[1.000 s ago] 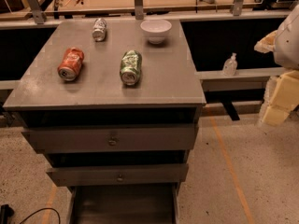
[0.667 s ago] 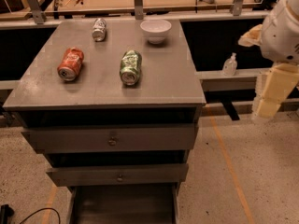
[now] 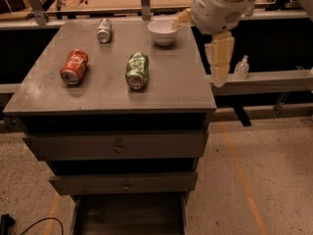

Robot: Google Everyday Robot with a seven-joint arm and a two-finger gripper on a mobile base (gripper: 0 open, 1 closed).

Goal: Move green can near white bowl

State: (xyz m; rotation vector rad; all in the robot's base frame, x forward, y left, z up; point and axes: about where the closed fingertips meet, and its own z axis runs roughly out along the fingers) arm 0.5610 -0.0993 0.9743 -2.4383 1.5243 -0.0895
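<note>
The green can [image 3: 137, 70] lies on its side near the middle of the grey cabinet top [image 3: 171, 89], one silver end facing me. The white bowl [image 3: 163, 32] stands upright at the back right of the top, well apart from the can. My gripper [image 3: 218, 58] hangs off the white arm [image 3: 220, 4] just past the cabinet's right edge, to the right of the bowl and above the top's level. It holds nothing that I can see.
An orange-red can [image 3: 74, 66] lies at the left and a silver can [image 3: 104, 30] at the back. The cabinet has two shut drawers and an open bottom drawer [image 3: 129, 214]. A small bottle [image 3: 241, 67] stands on a ledge at the right. A workbench runs behind.
The arm has swung in from the right edge of the view, up and to the left, to the cabinet's right side near the bowl. Cans and bowl have not moved.
</note>
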